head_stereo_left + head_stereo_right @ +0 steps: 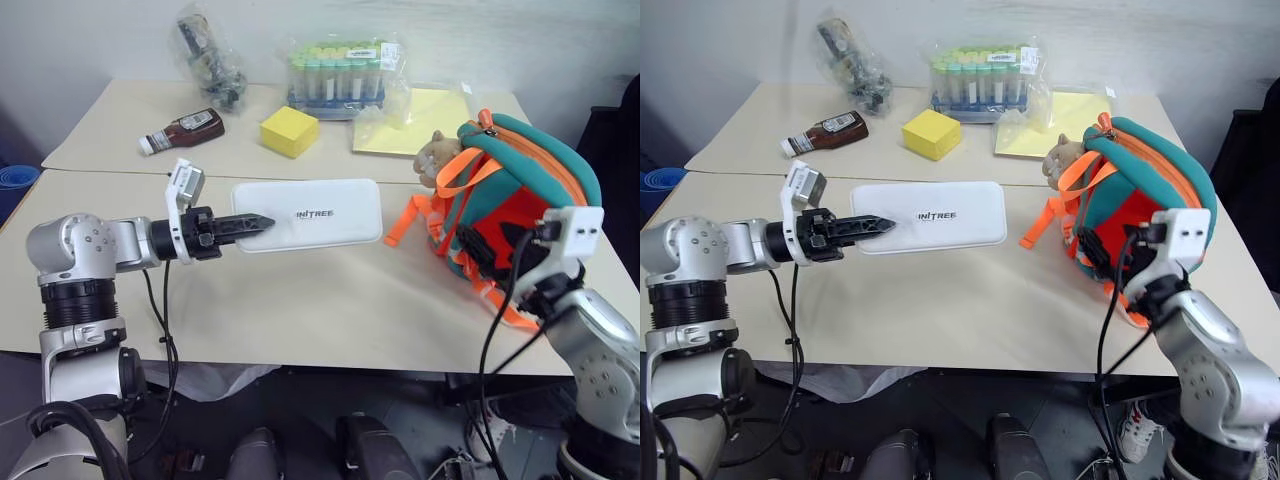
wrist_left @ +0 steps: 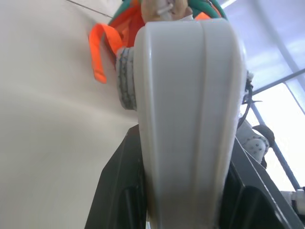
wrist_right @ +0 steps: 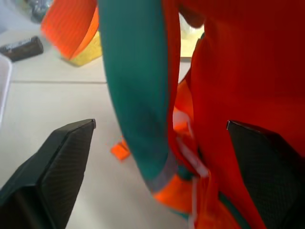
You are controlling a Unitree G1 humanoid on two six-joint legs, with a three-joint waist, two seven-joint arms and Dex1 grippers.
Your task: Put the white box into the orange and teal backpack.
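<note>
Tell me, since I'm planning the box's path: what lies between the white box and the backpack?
Only an orange strap trailing from the orange and teal backpack toward the white box; otherwise bare table, per the left eye view.

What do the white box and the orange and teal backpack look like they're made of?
The white box: likely hard plastic, smooth and slightly glossy, judging by its rounded molded corners, a seam along its edge in the left wrist view, and soft highlights. The orange and teal backpack: soft fabric, possibly neoprene, matte, with a sagging shape, bound teal edges and woven orange straps.
</note>
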